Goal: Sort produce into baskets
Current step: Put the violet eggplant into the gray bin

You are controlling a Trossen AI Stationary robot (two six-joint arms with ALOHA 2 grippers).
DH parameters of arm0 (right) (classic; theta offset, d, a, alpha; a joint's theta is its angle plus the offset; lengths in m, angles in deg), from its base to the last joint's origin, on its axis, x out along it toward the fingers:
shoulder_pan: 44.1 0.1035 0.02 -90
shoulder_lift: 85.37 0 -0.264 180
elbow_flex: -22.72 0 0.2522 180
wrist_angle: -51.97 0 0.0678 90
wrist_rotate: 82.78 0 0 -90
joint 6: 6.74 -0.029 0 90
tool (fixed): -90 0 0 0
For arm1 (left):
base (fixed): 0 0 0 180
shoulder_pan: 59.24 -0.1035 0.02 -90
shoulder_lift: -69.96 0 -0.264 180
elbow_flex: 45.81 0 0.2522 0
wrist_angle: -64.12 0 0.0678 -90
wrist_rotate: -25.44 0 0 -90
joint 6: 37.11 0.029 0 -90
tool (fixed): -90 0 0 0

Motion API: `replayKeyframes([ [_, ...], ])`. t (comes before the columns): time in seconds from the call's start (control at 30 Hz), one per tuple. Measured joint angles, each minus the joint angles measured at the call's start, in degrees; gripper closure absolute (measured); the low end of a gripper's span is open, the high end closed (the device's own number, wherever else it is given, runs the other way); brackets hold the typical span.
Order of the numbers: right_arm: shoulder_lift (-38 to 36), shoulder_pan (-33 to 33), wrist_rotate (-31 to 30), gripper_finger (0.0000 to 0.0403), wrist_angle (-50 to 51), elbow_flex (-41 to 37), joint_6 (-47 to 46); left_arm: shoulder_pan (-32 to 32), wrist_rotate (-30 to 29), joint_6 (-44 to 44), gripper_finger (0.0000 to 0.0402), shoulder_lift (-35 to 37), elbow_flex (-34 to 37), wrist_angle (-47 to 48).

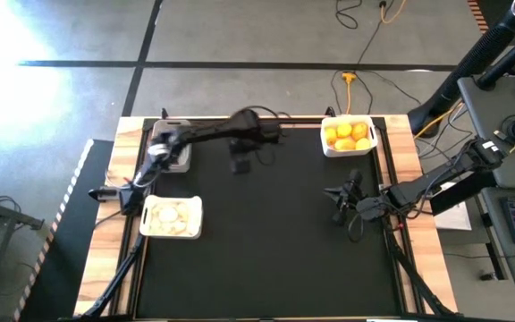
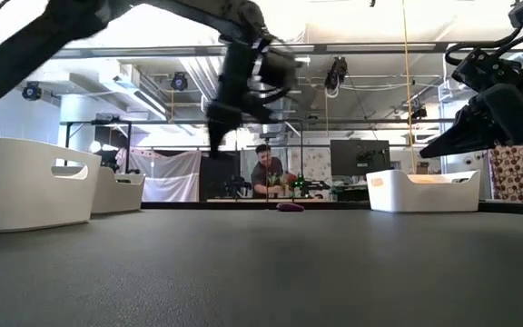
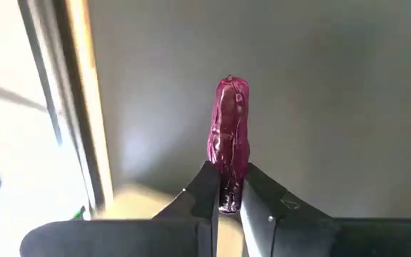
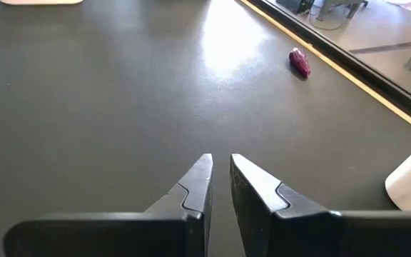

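Note:
My left gripper (image 1: 240, 165) hangs over the far middle of the black mat, shut on a small dark purple eggplant (image 3: 228, 132). A second purple eggplant (image 4: 300, 62) lies on its side on the mat near the far edge, also seen in the low view (image 2: 289, 207). Of the baskets, the greyish one (image 1: 170, 145) stands at the far left. A white one with whitish bulbs (image 1: 171, 217) is nearer on the left, and a white one with yellow and orange citrus (image 1: 349, 136) is at the far right. My right gripper (image 4: 220, 168) waits partly open at the right. My left gripper pinches one end of the eggplant (image 3: 228, 194) between its two fingers. The fingers point steeply down from above, and the eggplant runs on along them past the fingertips. It is lifted clear of the mat.
The mat's middle and near half are bare (image 1: 266, 259). Wooden strips (image 1: 399, 143) border the mat. Cables lie on the floor beyond the far edge. In the low view a person sits far back in the room (image 2: 266, 173).

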Motion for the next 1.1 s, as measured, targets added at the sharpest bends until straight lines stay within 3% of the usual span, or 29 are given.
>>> replayKeyframes([
  [0.2,0.19,0.00,-0.02,0.0360,-0.13,-0.07,-0.12,-7.25,-2.51,-7.69,0.0382,15.39,22.02,0.49],
  [0.37,0.28,0.00,-0.03,0.0360,-0.09,-0.13,-0.13,-15.37,-11.17,-22.55,0.0383,28.56,38.18,0.15],
  [0.43,0.28,0.00,-0.17,0.0360,-0.12,-0.13,0.02,-19.01,-11.18,-28.61,0.0383,31.93,43.13,-1.36],
  [0.53,0.28,0.00,-1.91,0.0360,-0.52,-0.15,0.80,-23.28,-5.10,-33.63,0.0383,35.51,48.83,-5.21],
  [0.73,0.26,-0.07,-3.23,0.0360,-0.50,-0.15,1.71,-25.82,3.35,-33.47,0.0375,35.71,55.88,-13.43],
  [1.1,0.26,-0.11,-3.17,0.0360,-0.49,-0.15,2.62,-25.86,2.23,-31.71,0.0369,26.31,56.91,-13.01],
])
